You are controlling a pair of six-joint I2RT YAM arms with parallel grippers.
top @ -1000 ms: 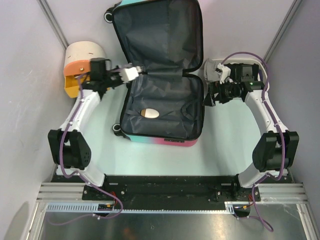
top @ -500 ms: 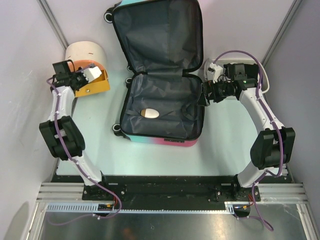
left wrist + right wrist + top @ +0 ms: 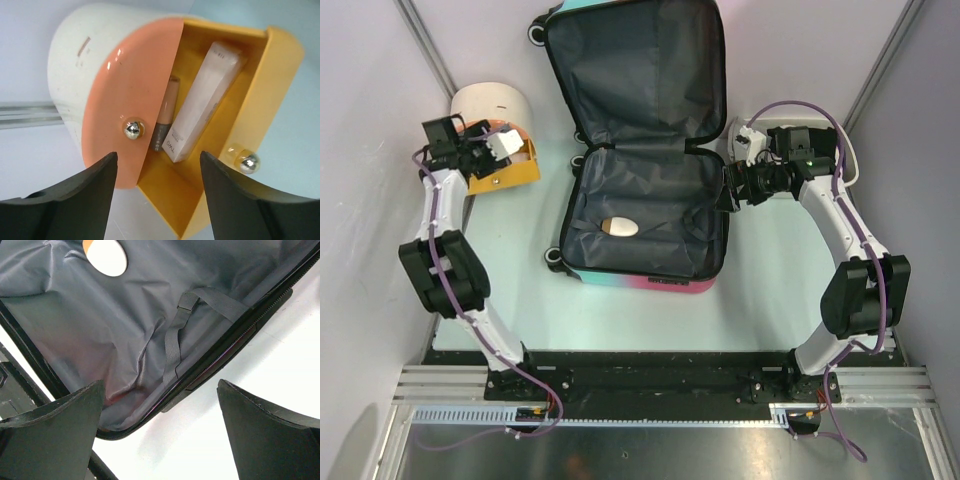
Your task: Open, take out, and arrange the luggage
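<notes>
The luggage (image 3: 640,80) lies open and flat at mid-table, its dark grey lining (image 3: 100,315) facing up. A white oval item with an orange end (image 3: 620,227) (image 3: 105,255) rests in the near half. My left gripper (image 3: 500,150) (image 3: 157,157) hovers open over the yellow drawer (image 3: 510,172) (image 3: 280,75) of the cream-and-orange drawer box (image 3: 485,100) (image 3: 75,60). A white carton (image 3: 200,110) and a slim tube (image 3: 167,110) lie in that drawer, clear of the fingers. My right gripper (image 3: 728,190) (image 3: 160,387) stands open at the luggage's right rim, holding nothing.
A white basin (image 3: 750,130) sits at the back right, partly hidden behind the right arm. Slanted frame posts (image 3: 425,45) rise at both back corners. The black rail with the arm bases (image 3: 650,375) runs along the near edge.
The left arm swung from the luggage to the drawer box carrying the white carton, then its jaws opened and the carton lies in the drawer. The right gripper stayed at the luggage rim.
</notes>
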